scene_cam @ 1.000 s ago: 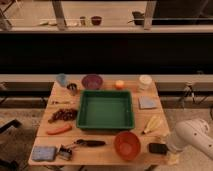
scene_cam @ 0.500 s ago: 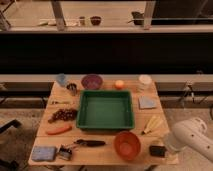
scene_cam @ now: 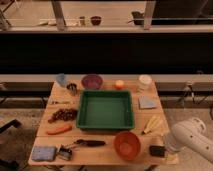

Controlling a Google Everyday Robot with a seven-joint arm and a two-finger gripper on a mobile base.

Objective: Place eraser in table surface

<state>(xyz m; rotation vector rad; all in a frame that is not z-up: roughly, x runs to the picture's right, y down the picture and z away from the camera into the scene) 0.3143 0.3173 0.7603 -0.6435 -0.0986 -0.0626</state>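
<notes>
The eraser (scene_cam: 157,150), a small black flat block, lies on the light wooden table surface (scene_cam: 145,117) at its front right corner, just right of the orange-brown bowl (scene_cam: 126,145). My white arm (scene_cam: 189,141) comes in from the lower right. My gripper (scene_cam: 164,148) is at the end of it, right at the eraser's right side. The arm hides whether the gripper touches the eraser.
A green tray (scene_cam: 105,109) fills the table's middle. A grey square pad (scene_cam: 148,102) and a yellow item (scene_cam: 152,125) lie on the right. A blue-grey sponge (scene_cam: 44,152), a dark tool (scene_cam: 90,143), a carrot (scene_cam: 59,129) and grapes (scene_cam: 63,115) are on the left. Cups and a purple bowl (scene_cam: 92,81) line the back.
My arm has barely moved. The eraser sits slightly nearer the front edge than one second ago.
</notes>
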